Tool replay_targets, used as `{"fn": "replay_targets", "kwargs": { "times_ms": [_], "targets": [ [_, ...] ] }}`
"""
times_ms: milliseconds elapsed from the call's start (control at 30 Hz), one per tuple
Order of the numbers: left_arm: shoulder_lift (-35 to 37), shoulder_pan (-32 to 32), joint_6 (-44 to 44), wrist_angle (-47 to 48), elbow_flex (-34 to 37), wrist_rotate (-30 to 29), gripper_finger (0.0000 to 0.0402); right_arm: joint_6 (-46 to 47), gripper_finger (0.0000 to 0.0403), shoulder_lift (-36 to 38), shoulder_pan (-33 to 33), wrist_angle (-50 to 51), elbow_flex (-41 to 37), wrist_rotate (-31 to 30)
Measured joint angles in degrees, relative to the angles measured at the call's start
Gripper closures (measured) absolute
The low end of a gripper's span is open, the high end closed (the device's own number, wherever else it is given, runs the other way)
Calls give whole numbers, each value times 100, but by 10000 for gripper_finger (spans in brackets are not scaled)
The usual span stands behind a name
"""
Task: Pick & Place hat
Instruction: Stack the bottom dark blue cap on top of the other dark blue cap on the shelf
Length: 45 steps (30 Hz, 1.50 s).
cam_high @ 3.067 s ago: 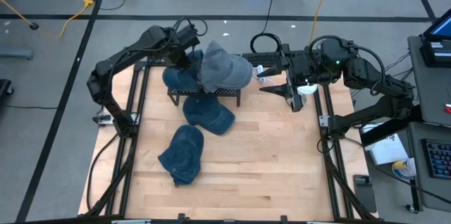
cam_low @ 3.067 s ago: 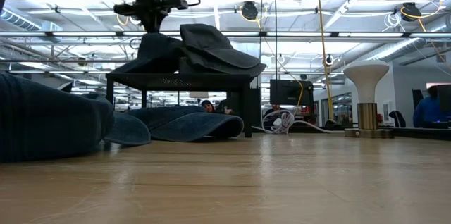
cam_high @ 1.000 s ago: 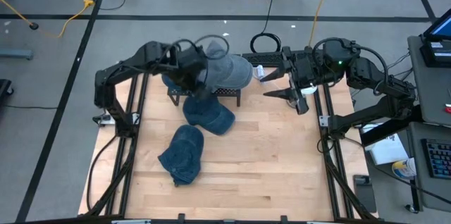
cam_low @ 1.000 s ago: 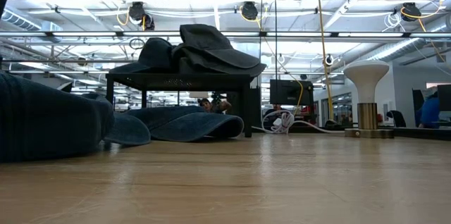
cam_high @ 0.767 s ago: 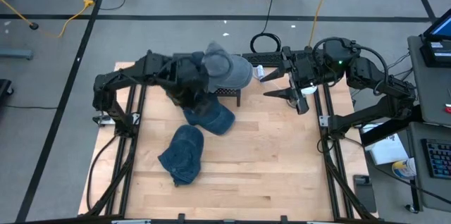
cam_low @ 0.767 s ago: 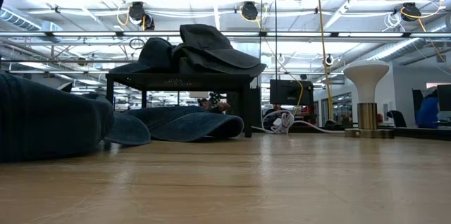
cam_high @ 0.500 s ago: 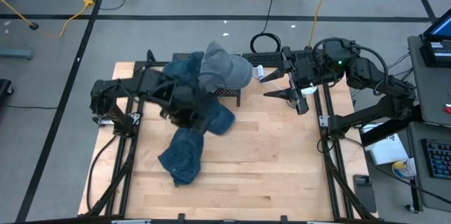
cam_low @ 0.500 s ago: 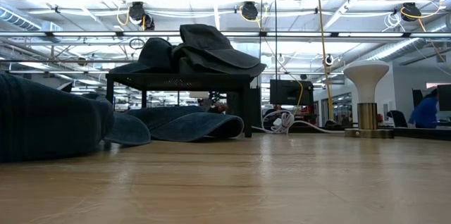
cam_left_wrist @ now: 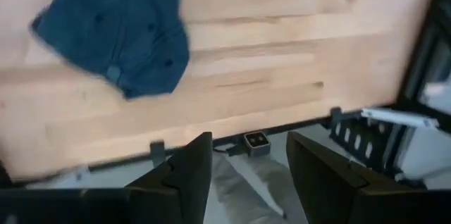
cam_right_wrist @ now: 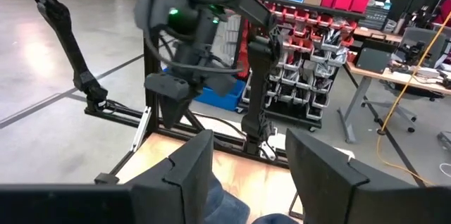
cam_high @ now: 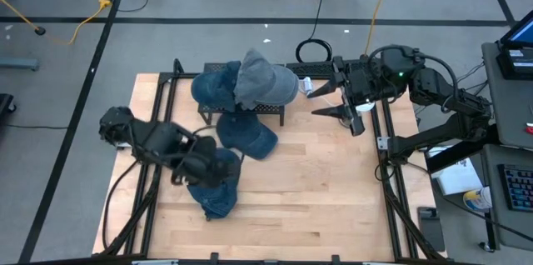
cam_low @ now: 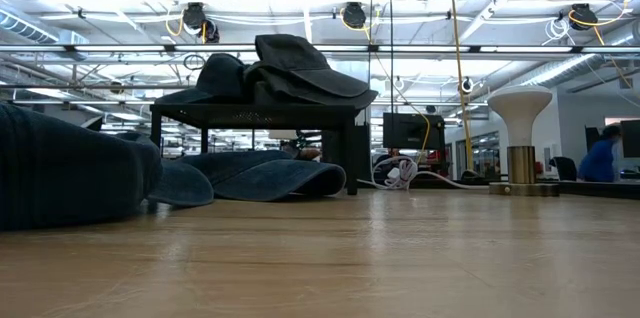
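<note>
Nearest the front edge of the worktop (cam_high: 316,207), one loose hat (cam_high: 215,183) toward the left side, left gripper (cam_high: 202,171) right over it, fingers spread, empty, likely lining up a pick. Next hat (cam_high: 246,136) flat beside the rack (cam_high: 271,110). Two hats (cam_high: 250,82) stacked on rack at back edge. Right gripper (cam_high: 340,112) parked at back right corner, spread, empty.

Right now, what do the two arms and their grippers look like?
Both arms are matte black, built of jointed tubular links with black cables looped along them. The left gripper has two flat, dark, angular fingers. The right gripper has the same pointed black fingers, and a small green light glows on the right arm. No markings are legible.
</note>
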State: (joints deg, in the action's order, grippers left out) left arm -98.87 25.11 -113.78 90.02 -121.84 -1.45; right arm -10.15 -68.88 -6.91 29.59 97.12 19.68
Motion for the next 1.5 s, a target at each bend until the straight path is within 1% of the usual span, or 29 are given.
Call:
{"fn": "replay_targets", "kwargs": {
  "times_ms": [100,200,333,500,667,833,967,1133,1233,1367,1500],
  "targets": [
    [-20,251,-648,-6,234,-3,217,-1,231,0,0,122,0,0],
    [-13,431,-1222,-1,613,54,217,-24,231,0,0,320,0,4],
    [-17,584,-1722,-8,1220,180,217,-169,231,-2,2,566,0,9],
    [-17,654,-1736,-9,2044,6,217,-187,231,-4,0,782,0,13],
    [-17,619,-1727,0,2936,-1,217,-162,231,-4,0,998,0,15],
    [-17,603,-1702,-15,3752,129,217,-150,231,-4,0,1174,0,17],
    [-17,595,-1565,-144,4283,141,217,-149,231,-4,2,1287,0,17],
    [-15,501,-582,-554,4858,136,217,-150,231,-4,2,1295,0,17],
    [-15,391,25,-1159,5217,142,217,-149,231,-4,2,1295,0,17],
    [-15,275,438,-1742,5597,145,217,-105,231,-4,30,1271,0,17],
    [-15,210,650,-1938,5778,154,218,-108,231,-4,126,1192,0,17]
  ]
}}
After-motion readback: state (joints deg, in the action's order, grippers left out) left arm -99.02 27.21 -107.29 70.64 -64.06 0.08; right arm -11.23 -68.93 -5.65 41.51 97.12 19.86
